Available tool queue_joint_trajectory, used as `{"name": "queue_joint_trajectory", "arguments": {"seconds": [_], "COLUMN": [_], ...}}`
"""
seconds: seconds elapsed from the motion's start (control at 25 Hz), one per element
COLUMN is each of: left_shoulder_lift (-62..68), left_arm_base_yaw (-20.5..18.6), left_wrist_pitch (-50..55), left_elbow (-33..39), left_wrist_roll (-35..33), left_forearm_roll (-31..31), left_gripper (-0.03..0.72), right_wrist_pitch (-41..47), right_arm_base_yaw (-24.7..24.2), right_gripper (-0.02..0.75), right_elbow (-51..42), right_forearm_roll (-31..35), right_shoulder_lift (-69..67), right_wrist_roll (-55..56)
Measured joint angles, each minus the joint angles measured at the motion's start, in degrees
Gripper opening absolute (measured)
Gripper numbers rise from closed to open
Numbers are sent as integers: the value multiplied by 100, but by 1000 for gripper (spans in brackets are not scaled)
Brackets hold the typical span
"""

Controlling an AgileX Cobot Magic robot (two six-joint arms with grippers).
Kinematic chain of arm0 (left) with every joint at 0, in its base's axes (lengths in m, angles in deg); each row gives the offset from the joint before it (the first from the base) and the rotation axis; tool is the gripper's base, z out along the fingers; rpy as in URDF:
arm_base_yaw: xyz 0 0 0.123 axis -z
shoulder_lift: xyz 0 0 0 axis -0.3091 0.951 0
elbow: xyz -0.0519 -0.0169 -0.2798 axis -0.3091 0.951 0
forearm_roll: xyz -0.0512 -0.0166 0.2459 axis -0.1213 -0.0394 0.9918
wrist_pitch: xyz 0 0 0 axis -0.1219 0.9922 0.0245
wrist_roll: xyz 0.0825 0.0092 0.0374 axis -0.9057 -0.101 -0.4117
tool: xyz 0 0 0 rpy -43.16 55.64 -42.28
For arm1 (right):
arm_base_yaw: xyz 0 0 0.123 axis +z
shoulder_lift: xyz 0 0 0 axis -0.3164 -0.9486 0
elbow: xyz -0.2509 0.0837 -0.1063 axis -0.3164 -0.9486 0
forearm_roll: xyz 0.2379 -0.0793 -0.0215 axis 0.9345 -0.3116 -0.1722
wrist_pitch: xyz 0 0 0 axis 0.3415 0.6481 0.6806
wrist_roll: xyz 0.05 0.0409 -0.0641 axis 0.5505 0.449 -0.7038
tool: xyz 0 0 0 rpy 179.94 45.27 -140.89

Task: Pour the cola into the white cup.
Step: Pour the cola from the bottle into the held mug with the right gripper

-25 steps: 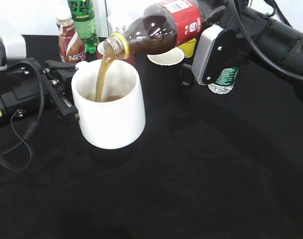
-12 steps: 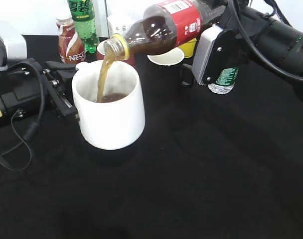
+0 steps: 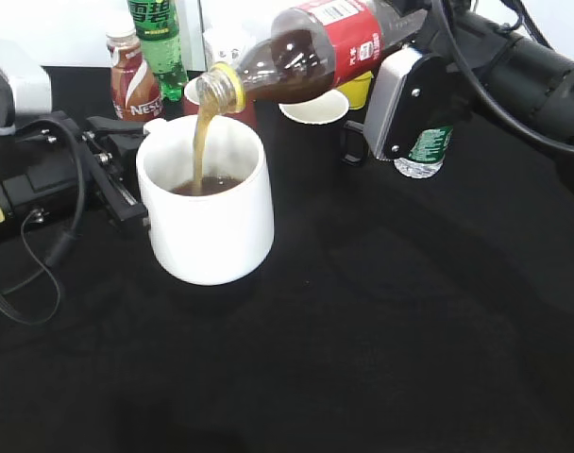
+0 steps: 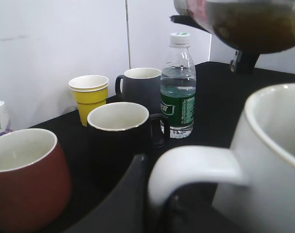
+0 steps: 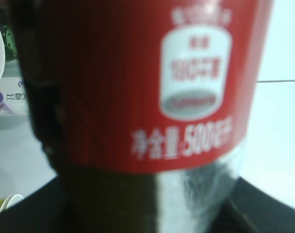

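The cola bottle (image 3: 306, 52) with its red label is tipped mouth-down to the left over the white cup (image 3: 211, 212). A brown stream falls from its mouth into the cup, which holds some cola. My right gripper (image 3: 400, 38) is shut on the bottle's rear half; the bottle's label fills the right wrist view (image 5: 142, 82). My left gripper (image 3: 126, 175) is shut on the white cup's handle (image 4: 191, 170), holding the cup above the black table (image 3: 381, 330). The bottle also shows at the top of the left wrist view (image 4: 249, 24).
Behind the cup stand a small brown Nestle bottle (image 3: 133, 80), a green-labelled bottle (image 3: 158, 38), a maroon cup (image 4: 26, 179), a black mug (image 4: 121, 141), a grey mug (image 4: 140, 87), a yellow paper cup (image 4: 90, 97) and a water bottle (image 4: 178, 87).
The stream has kept pouring and the cola level in the white cup has risen. The bottle and both arms have hardly moved.
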Motion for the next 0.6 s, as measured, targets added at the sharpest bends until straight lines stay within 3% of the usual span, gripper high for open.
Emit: {"name": "queue_joint_trajectory", "arguments": {"seconds": [0.4, 0.6], "left_shoulder_lift": [0, 0], "left_arm_base_yaw": [0, 0], "left_wrist_pitch": [5, 59], "left_elbow": [0, 0], "left_wrist_roll": [-6, -12], "left_forearm_roll": [15, 15], "left_gripper": [36, 36], "right_wrist_pitch": [0, 194], "right_arm_base_yaw": [0, 0], "right_gripper": [385, 385], "right_elbow": [0, 0], "right_forearm_roll": [0, 5], "right_shoulder_lift": [0, 0], "right_wrist_roll": [42, 768]}}
